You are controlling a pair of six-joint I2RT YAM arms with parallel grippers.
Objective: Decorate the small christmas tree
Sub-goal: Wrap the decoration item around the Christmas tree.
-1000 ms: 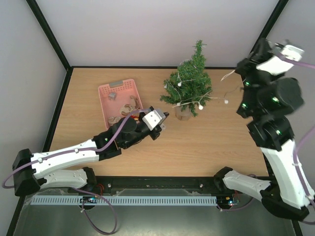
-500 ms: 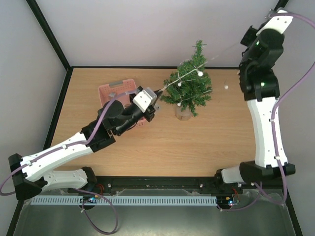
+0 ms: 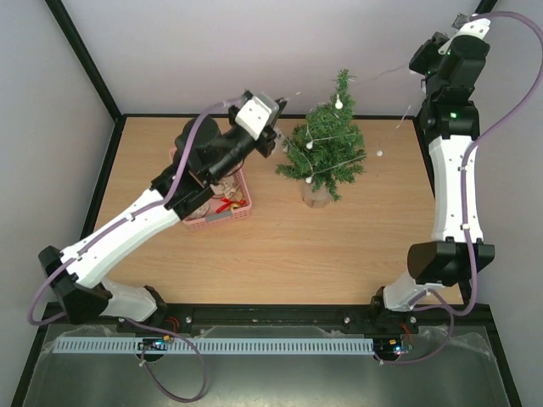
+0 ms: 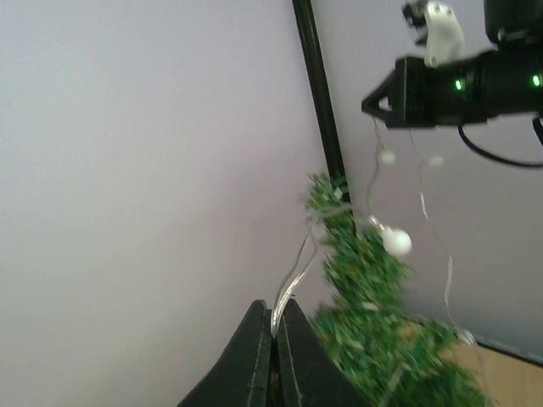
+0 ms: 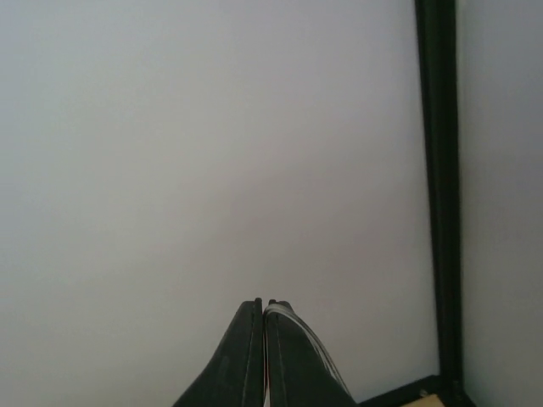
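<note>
On wooden table [image 3: 339, 246], grey-walled booth [image 3: 212, 51]: small christmas tree [image 3: 327, 153]; left tool [image 4: 273, 309], right tool [image 5: 264, 305] pinching light string [image 4: 395, 242].

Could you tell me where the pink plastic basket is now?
In the top external view the pink plastic basket sits on the wooden table's left half, partly hidden under the left arm, left of the small green Christmas tree.

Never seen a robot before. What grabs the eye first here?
The small christmas tree stands at the back of the table, with a wire garland of white beads draped across it. Both arms reach high, the left pincer and right pincer each shut on the garland either side of the tree. A pink basket sits to its left.
</note>
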